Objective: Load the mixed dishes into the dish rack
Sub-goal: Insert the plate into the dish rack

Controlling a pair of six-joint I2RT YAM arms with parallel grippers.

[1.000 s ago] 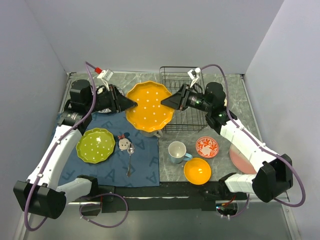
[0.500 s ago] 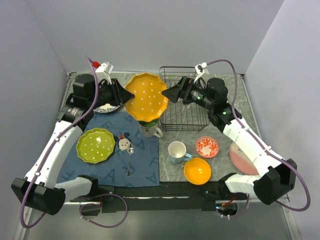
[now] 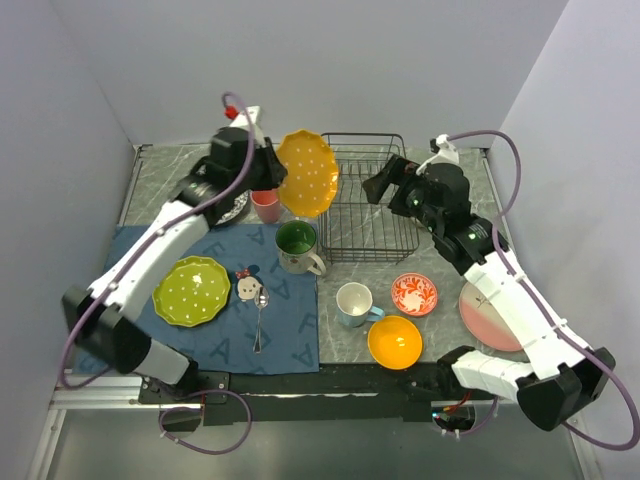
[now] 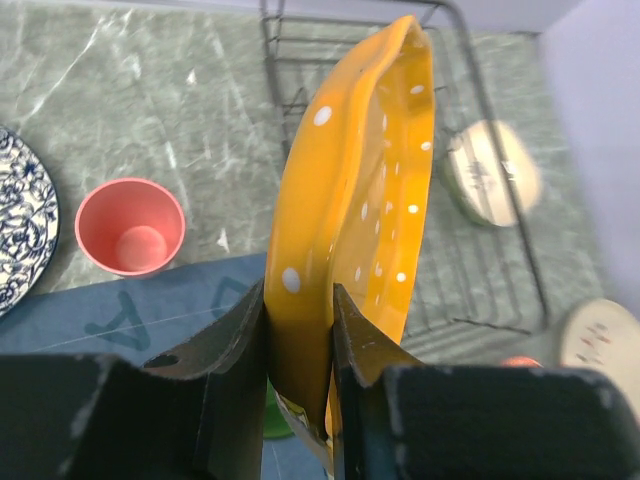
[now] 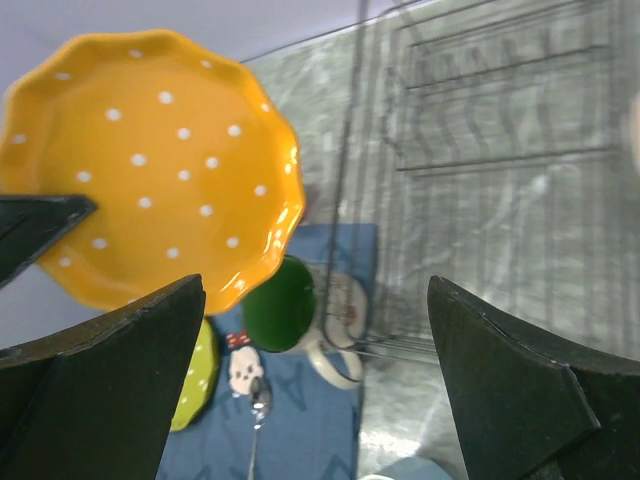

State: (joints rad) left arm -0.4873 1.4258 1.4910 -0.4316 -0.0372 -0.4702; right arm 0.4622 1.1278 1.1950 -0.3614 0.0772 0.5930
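My left gripper (image 3: 279, 177) is shut on the rim of the orange scalloped plate (image 3: 308, 172), which stands on edge in the air at the left side of the black wire dish rack (image 3: 368, 205). In the left wrist view both fingers (image 4: 240, 330) press the plate (image 4: 360, 200) between them. My right gripper (image 3: 378, 188) hovers open above the rack, apart from the plate (image 5: 150, 170); nothing sits between its jaws (image 5: 316, 285). The rack (image 5: 490, 150) has no dishes in it.
On the blue mat (image 3: 290, 320) lie a lime-green plate (image 3: 191, 290), a mug with a green inside (image 3: 297, 245), a spoon (image 3: 259, 315) and a small mouse-figure dish (image 3: 247, 285). A pink cup (image 3: 266, 205), white mug (image 3: 354, 303), red-patterned dish (image 3: 413, 293), orange bowl (image 3: 394, 341) and pink plate (image 3: 485, 315) rest on the table.
My right gripper let go of the orange plate, opened wide and drew back over the rack. My left arm carried the plate back, turning it on edge beside the rack.
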